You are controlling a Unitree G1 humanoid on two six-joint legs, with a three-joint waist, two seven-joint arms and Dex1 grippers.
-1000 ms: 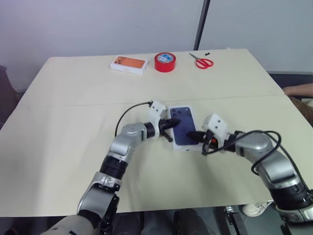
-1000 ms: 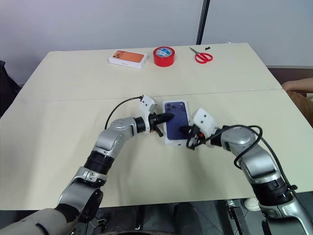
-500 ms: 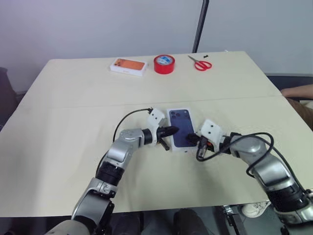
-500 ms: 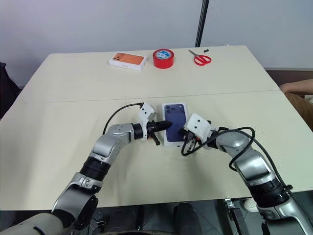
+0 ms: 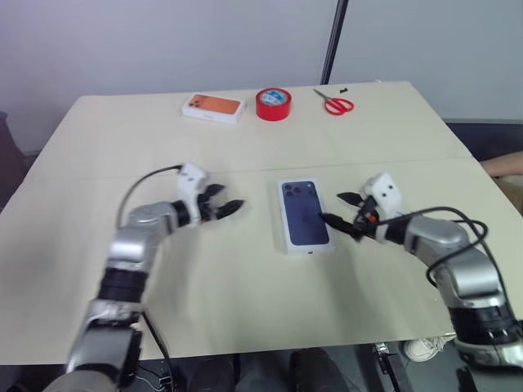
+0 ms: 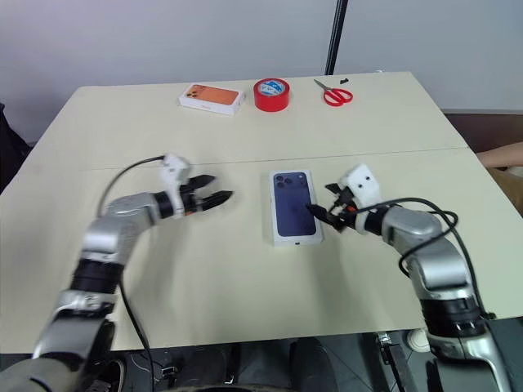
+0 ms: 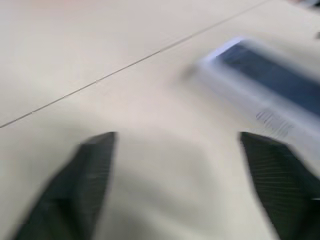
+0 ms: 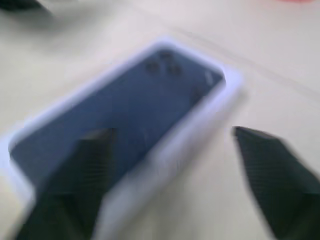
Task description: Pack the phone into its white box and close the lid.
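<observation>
Lid released — both grippers drawn back from the closed box.

A second ago both grippers were pressed shut against the lid (image 5: 305,215); now the left gripper (image 5: 219,207) is seen well apart at centre-left and the right gripper (image 5: 344,211) just beside the lid's right edge, each with fingers spread wide and nothing held. The lid lies flat at frame centre, its printed dark phone upward — the task is judged essentially finished. Both forearms are held low, angled inward over the table (image 5: 98,147).
</observation>
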